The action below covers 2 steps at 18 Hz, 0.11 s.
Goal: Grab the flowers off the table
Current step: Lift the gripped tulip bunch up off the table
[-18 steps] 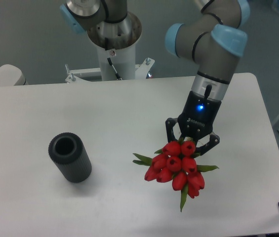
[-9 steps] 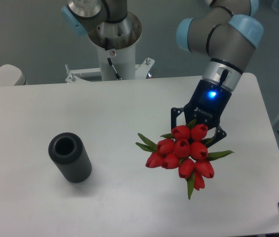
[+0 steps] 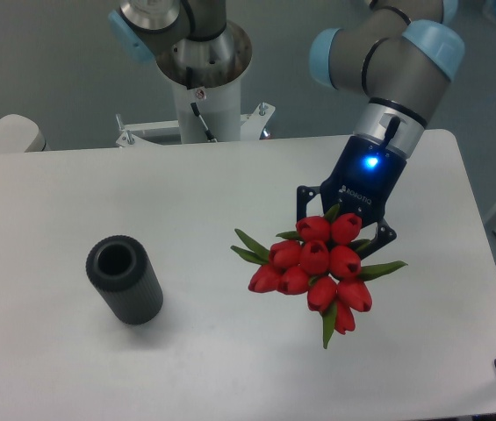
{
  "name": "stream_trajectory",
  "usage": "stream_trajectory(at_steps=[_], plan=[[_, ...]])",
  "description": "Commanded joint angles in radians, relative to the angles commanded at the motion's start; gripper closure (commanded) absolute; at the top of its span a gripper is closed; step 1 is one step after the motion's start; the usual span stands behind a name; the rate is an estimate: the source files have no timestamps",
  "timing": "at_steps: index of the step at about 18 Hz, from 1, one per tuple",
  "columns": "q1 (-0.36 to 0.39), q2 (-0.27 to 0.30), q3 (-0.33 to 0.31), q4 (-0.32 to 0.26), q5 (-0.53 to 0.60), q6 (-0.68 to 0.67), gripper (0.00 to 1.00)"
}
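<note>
The flowers (image 3: 316,267), a bunch of red tulips with green leaves, hang in the air above the white table (image 3: 212,202), right of centre, heads facing the camera. My gripper (image 3: 342,221) sits right behind the bunch and is shut on it; the stems and the fingertips are hidden behind the blooms. Its blue light is lit on the wrist.
A dark ribbed cylinder (image 3: 125,281) stands upright on the left part of the table, open end up. The arm's base column (image 3: 202,83) rises behind the table's far edge. The table's right edge runs close to the gripper's side.
The gripper has lifted the flowers higher above the table, rising and then shifting slightly left with the bunch in it. The cylinder has not moved.
</note>
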Motion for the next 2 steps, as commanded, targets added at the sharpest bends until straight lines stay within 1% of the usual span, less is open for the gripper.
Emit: stream_trajectory(at_steps=[2], plan=[[0.002, 0.0, 0.009, 0.0, 0.003, 0.0, 0.71]])
